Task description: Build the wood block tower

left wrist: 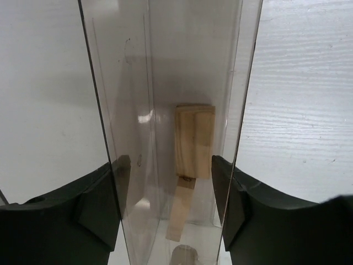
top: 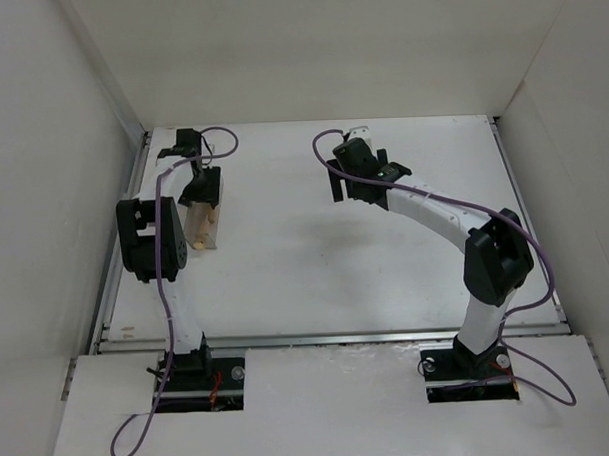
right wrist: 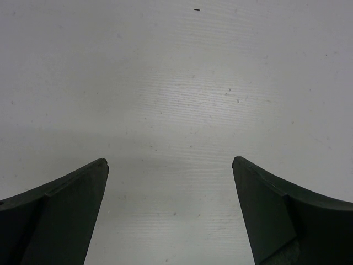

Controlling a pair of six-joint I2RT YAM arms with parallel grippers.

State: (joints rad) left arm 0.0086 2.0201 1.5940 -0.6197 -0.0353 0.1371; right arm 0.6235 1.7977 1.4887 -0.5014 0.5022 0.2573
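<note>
The left pincer (left wrist: 170, 165) is narrowed onto a clear plastic container (left wrist: 138, 83), with one dark finger (left wrist: 102, 207) against each long wall. The walls look glossy and show the parts behind them. Inside the container lie the wood blocks (left wrist: 194, 141). They are light tan and plain: one thick piece lies across the upper end of a thinner strip that runs back toward the camera. I cannot tell whether the two pieces are joined or just touching.

The left arm (top: 145, 239) rises from its near-left base, folds at the elbow, reaches to the far left, and turns its wrist down over the container. The container sits on the white surface (top: 286, 269) at far left.

The right pincer (right wrist: 169, 160) stands wide open, holding nothing, above bare surface. The right arm (top: 496, 256) arches from its near-right base toward the far middle, well apart from the container.
</note>
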